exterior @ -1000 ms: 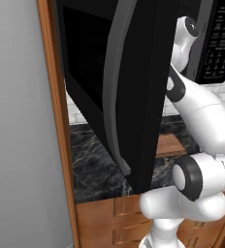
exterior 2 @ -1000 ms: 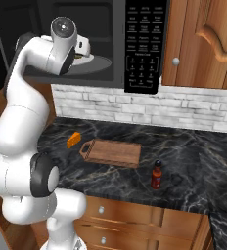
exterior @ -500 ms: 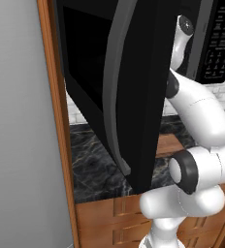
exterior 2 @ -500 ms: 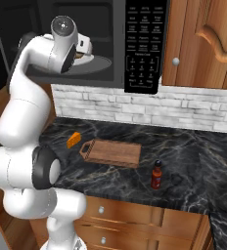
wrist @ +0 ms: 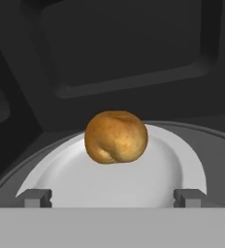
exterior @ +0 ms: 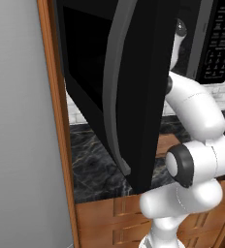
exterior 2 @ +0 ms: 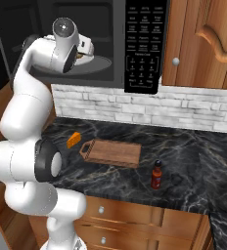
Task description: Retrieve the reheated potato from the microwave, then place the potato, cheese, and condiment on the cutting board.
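Potato [wrist: 116, 136] sits on a white plate [wrist: 182, 169] on the grey turntable [exterior 2: 103, 63] inside the microwave [exterior 2: 140, 46], door [exterior: 134, 92] swung wide open. Gripper [wrist: 112, 197] faces it from the 6 o'clock side of the hand view, fingers [wrist: 36, 196] spread wide either side, holding nothing, short of the potato. On the counter [exterior 2: 203, 161] below: board [exterior 2: 113, 153], cheese [exterior 2: 74, 139] just off its handle end at 9 o'clock, condiment [exterior 2: 157, 175] upright near the board's 4 o'clock corner, apart from it.
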